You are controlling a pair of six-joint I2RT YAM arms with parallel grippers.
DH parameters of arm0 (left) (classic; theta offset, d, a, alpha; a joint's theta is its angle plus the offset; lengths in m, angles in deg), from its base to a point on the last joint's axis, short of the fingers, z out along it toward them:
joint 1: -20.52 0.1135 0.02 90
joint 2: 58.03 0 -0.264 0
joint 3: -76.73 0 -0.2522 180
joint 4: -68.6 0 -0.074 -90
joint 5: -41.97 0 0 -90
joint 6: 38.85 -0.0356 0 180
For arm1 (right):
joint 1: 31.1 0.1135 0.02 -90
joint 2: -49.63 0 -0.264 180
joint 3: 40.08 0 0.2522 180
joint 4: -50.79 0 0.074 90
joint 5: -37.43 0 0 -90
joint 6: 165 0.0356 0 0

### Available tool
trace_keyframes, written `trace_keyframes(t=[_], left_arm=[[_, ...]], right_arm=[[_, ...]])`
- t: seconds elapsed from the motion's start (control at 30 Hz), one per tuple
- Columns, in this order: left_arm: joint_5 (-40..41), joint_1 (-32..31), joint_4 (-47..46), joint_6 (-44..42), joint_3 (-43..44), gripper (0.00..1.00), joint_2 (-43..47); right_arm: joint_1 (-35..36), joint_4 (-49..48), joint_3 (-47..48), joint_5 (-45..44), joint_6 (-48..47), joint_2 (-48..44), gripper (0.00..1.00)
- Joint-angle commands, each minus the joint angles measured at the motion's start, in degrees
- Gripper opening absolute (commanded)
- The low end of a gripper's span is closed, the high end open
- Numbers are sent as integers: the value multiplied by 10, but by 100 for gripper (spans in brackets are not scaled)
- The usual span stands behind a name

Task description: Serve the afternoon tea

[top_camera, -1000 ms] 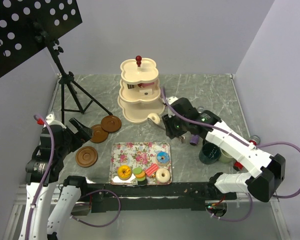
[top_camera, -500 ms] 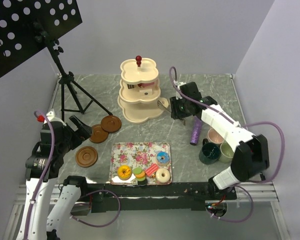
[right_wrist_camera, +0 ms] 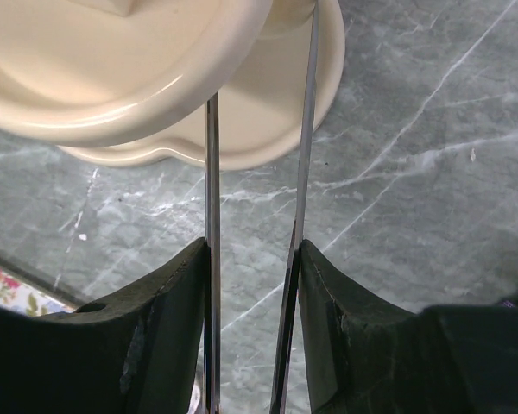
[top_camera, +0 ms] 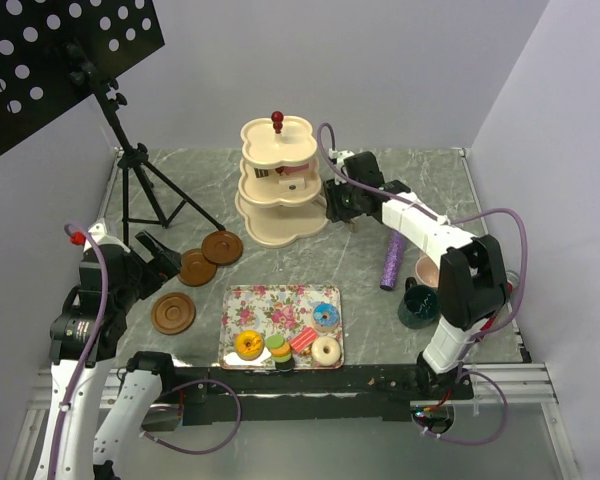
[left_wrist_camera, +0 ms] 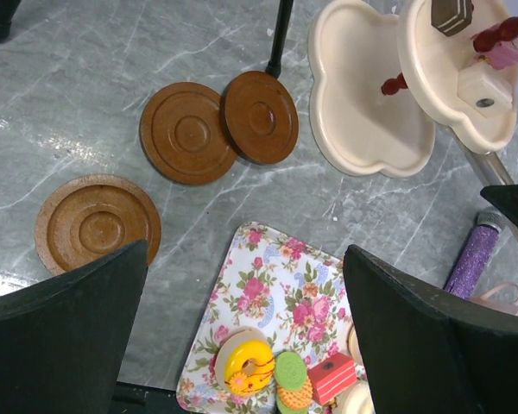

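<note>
The cream three-tier stand (top_camera: 277, 185) stands at the back centre with cake slices (top_camera: 283, 172) on its middle tier. My right gripper (top_camera: 338, 200) is shut on metal tongs (right_wrist_camera: 211, 172). The tong blades reach under the stand's tier (right_wrist_camera: 112, 69), so their tips are hidden. My left gripper (top_camera: 165, 258) is open and empty above three brown saucers (top_camera: 173, 313) (top_camera: 197, 267) (top_camera: 223, 247). Doughnuts (top_camera: 248, 344), macarons (top_camera: 278, 348) and a red cake slice (top_camera: 302, 340) lie on the floral tray (top_camera: 270, 305). A dark teal mug (top_camera: 418, 306) and a pink mug (top_camera: 430, 270) stand at the right.
A purple glittery microphone (top_camera: 391, 258) lies beside the mugs. A black music stand's tripod (top_camera: 140, 195) stands at the back left, near the saucers. The right arm stretches across the table's right half.
My right gripper has swung with the tongs from beside the tray up to the right side of the three-tier stand. The left arm has barely moved.
</note>
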Motion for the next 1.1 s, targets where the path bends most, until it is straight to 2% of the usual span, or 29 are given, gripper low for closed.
trace_keyframes(t=[0.0,0.6,1.07], left_arm=[[22,0,-8,2,17,100,-2],[25,0,-9,4,22,100,-15],[22,0,-17,18,7,100,-2]], right_arm=[[-3,-47,38,6,-18,19,36],[15,-57,107,1,-35,104,39],[20,-49,100,-8,-32,101,61]])
